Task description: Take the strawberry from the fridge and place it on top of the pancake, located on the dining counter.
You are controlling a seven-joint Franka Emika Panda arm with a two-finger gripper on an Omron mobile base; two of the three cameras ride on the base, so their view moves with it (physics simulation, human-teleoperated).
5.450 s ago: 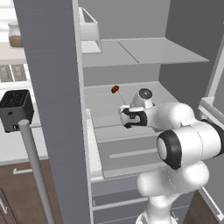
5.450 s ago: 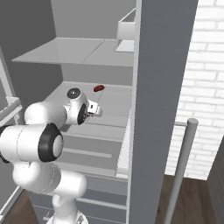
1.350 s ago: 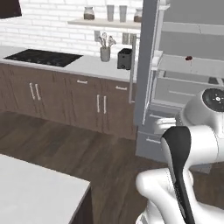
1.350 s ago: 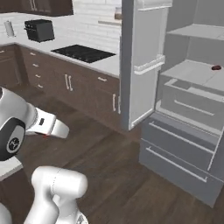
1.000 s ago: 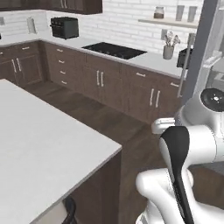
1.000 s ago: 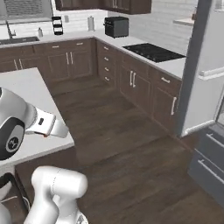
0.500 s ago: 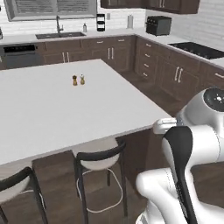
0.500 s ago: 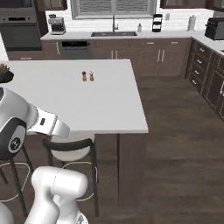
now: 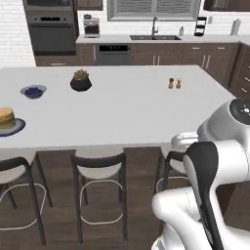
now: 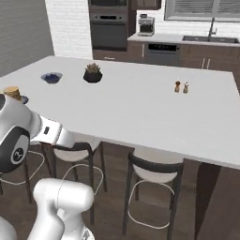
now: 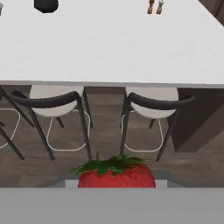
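Strawberry sits at the bottom middle of the hand view, red with green leaves on top — held in the gripper, whose fingertips are hidden behind it. Beyond it stand two stools under the dining counter. At the left edge of the left base view, the pancake rests on its blue plate. No writing is legible anywhere.

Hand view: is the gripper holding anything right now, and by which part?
Yes, the strawberry sits at the gripper, leafy cap facing the camera. The fingers and contact points are hidden, so the exact place of the hold cannot be told.
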